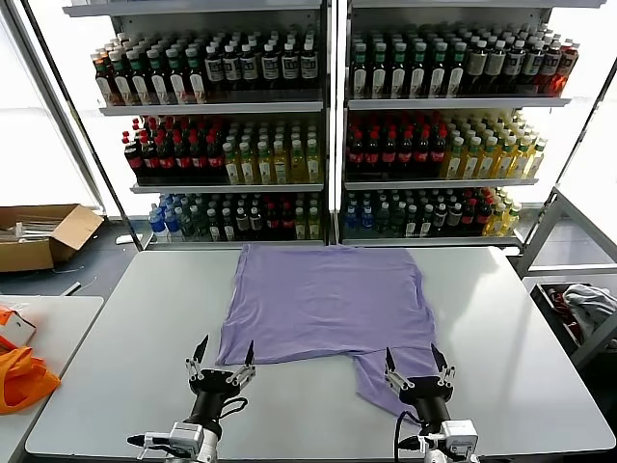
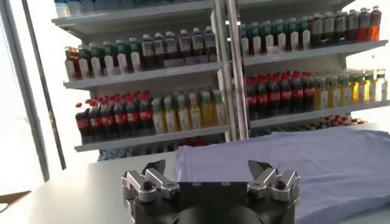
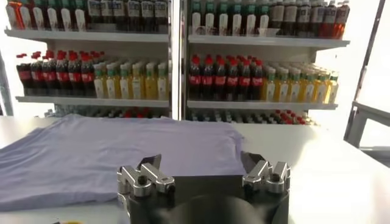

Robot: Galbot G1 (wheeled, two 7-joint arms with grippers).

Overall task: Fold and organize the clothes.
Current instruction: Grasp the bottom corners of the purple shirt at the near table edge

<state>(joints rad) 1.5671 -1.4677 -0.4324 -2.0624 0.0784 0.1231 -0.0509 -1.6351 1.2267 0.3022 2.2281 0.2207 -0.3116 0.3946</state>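
Shirt (image 1: 323, 304) ahead of both open grippers
Right gripper (image 1: 420, 371) hovers over the near sleeve, jaws apart; left gripper (image 1: 221, 367), jaws apart, waits just before the shirt's near edge.

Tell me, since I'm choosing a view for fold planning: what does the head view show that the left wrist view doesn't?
Head view only: the whole shirt outline with a sleeve at the near edge, the right gripper, the box and orange fabric.
Left wrist view only: nothing further, just a close look at the left gripper fingers, open.
Both: shirt, table, bottle shelves.
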